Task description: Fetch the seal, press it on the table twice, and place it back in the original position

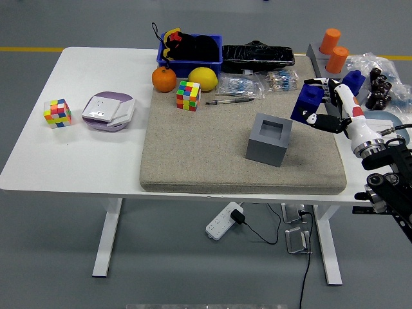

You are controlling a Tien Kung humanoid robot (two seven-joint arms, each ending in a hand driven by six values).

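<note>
A blue seal (pixel 305 103) is held in my right hand (pixel 319 106), whose fingers are shut around it. The hand holds the seal lifted above the beige mat (pixel 193 148), up and to the right of the grey square holder (pixel 269 138). The holder stands on the mat with its open recess empty. My right arm comes in from the lower right. My left arm is out of view.
A second blue seal (pixel 353 82) and two orange seals (pixel 334 49) stand in grey holders at the back right, close behind my hand. A light blue dish (pixel 402 139), a pen (pixel 229 100), a Rubik's cube (pixel 188 95), an orange (pixel 163 79), a lemon (pixel 202 78) and a blue bin (pixel 190 63) are on the table.
</note>
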